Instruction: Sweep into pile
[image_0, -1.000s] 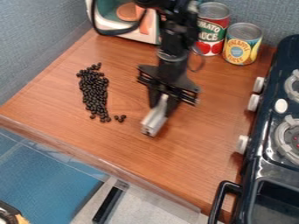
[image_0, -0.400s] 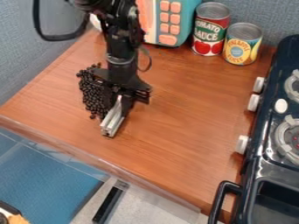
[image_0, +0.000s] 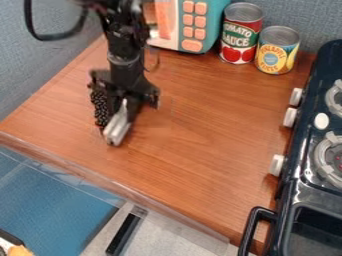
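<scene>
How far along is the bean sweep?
Done: the visible small black beans sit together in one patch. In hand: the black two-finger gripper holds a silver metal bar beside them. Left: the visible patch is long and narrow, so probably more sweeping; can't tell about strays behind the gripper.

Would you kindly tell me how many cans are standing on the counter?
2: the red-labelled can beside the teal toy microwave, and the yellow-labelled can between that can and the black stove.
</scene>
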